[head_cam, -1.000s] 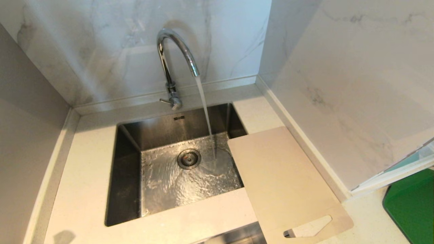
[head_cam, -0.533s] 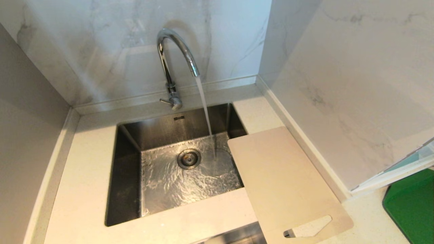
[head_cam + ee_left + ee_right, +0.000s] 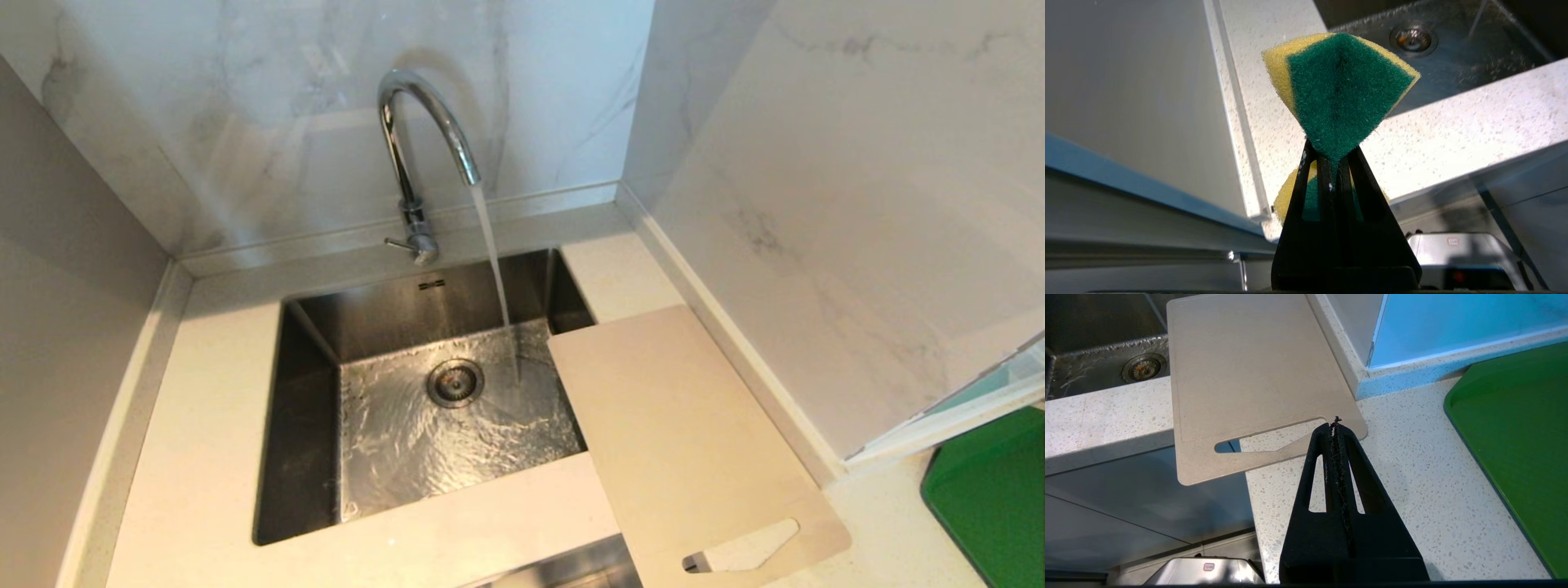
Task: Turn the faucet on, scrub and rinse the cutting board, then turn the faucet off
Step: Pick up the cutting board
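Nothing moved: beige cutting board (image 3: 686,433) seemingly dry; left gripper (image 3: 1333,157) pinches sponge (image 3: 1341,90).

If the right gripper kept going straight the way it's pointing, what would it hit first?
Probably the cutting board: the shut, empty right gripper aims at its handle-end corner, though how far off it hangs is unclear.

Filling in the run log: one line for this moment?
faucet: running | cutting board: on counter, corner over sink | left gripper: shut on sponge | right gripper: shut, empty
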{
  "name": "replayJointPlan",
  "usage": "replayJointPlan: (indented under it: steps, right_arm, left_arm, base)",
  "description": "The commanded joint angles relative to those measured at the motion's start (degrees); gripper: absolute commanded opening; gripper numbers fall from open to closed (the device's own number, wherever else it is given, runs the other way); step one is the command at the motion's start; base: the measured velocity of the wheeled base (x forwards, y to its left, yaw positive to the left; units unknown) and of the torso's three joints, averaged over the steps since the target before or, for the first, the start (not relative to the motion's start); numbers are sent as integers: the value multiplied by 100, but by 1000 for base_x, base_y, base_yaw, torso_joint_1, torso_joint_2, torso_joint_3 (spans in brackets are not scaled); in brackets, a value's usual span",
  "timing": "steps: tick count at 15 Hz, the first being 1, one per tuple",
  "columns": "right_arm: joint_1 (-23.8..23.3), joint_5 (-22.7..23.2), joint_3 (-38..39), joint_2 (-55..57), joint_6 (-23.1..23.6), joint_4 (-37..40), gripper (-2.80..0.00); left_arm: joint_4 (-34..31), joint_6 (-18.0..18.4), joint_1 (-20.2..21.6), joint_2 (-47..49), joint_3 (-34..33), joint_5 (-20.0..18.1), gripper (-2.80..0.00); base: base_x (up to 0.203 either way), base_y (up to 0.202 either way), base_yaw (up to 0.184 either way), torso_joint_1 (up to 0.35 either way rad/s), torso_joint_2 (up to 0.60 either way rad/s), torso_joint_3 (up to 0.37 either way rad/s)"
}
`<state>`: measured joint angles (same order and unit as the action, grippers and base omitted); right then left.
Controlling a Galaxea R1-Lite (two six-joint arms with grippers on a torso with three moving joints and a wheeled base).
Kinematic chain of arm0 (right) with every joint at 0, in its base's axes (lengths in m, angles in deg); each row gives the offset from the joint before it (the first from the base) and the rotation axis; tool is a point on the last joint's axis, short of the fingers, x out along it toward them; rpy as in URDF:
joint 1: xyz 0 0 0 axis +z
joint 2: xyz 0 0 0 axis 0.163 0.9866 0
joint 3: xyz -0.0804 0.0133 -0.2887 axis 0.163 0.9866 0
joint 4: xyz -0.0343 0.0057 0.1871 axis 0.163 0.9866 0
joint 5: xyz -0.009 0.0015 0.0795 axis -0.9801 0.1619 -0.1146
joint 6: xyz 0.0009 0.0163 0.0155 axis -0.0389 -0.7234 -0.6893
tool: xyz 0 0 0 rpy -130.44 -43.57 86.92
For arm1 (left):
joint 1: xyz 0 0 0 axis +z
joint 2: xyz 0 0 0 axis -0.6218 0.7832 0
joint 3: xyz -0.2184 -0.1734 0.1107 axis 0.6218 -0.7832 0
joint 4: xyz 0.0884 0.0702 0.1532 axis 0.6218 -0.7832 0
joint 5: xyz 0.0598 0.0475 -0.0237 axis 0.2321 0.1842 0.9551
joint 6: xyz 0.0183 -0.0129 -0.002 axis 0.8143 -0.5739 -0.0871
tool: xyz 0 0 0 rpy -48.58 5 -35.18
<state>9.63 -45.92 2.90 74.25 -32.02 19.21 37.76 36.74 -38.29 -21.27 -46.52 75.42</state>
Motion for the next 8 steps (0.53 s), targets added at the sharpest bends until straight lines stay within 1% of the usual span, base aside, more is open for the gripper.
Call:
replayJointPlan:
  steps: [1,3,4,5,7,8]
  right_arm:
    - [2,3,0,0,-2,-5,-280]
    - [2,3,0,0,-2,-4,-280]
    - [2,3,0,0,-2,-4,-280]
    - [2,3,0,0,-2,-4,-280]
    - [2,3,0,0,-2,-4,-280]
    - [2,3,0,0,-2,-4,-280]
  left_arm:
    - [409,-9,2,-48,-268,-160,-280]
    - [890,46,2,-48,-511,-300,-280]
    - [956,22,2,-48,-539,-279,-280]
    - [965,-64,2,-40,-539,-279,-280]
    - [990,-491,2,-47,-539,-255,-280]
    - [991,-486,2,-48,-539,-253,-280]
  base:
    - [0,0,0,0,0,0]
    - [0,0,0,0,0,0]
    - [0,0,0,0,0,0]
    - [0,0,0,0,0,0]
    - [0,0,0,0,0,0]
    - [0,0,0,0,0,0]
